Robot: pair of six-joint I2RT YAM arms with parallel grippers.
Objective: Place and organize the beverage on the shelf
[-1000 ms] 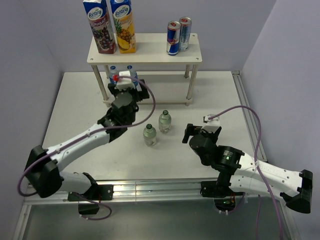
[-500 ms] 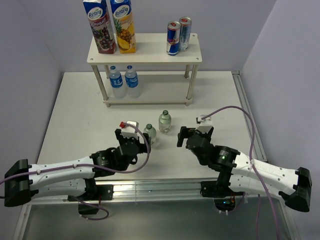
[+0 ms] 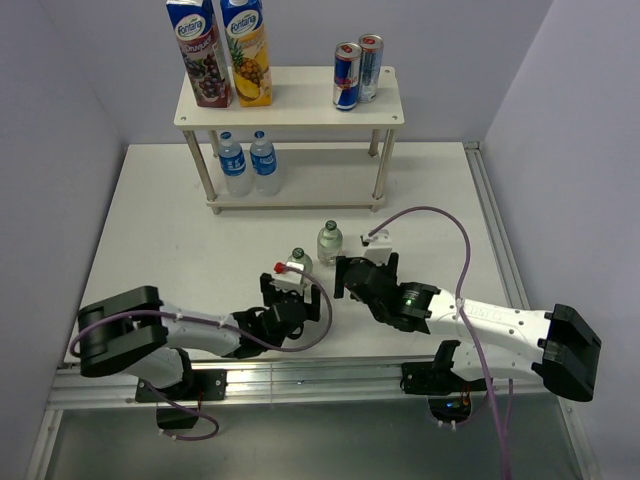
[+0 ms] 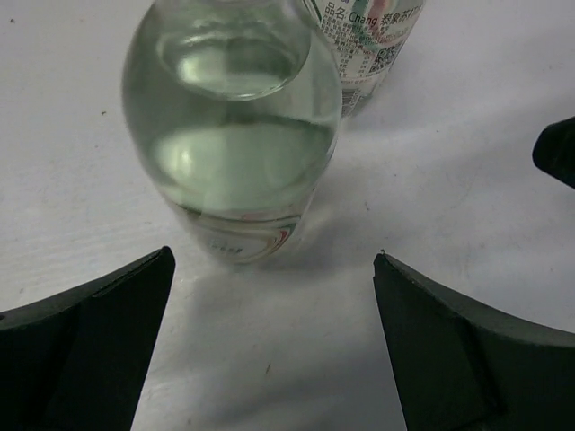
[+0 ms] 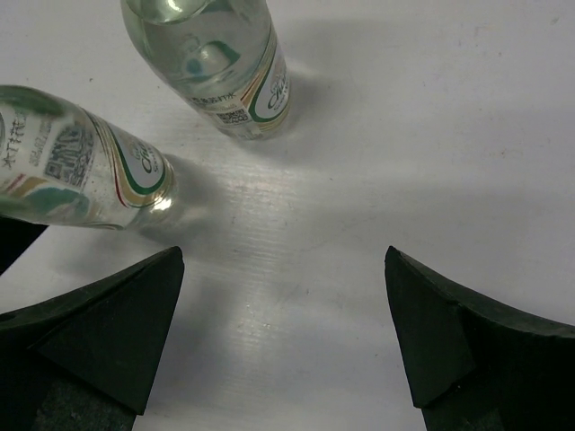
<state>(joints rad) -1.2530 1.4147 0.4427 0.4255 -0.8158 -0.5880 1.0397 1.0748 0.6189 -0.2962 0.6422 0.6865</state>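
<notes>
left gripper (image 4: 272,260): wide open, empty, facing front bottle (image 4: 234,135) | right gripper (image 5: 283,256): wide open, empty, near rear bottle (image 5: 211,63)

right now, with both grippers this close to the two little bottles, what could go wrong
1. Arm clash: the left gripper and right gripper, both open, crowd the same spot on the table, so either could bump the other while reaching in.
2. Tip-over: the nearer bottle stands close beside the farther bottle. A finger sliding around one may well knock the other down.
</notes>
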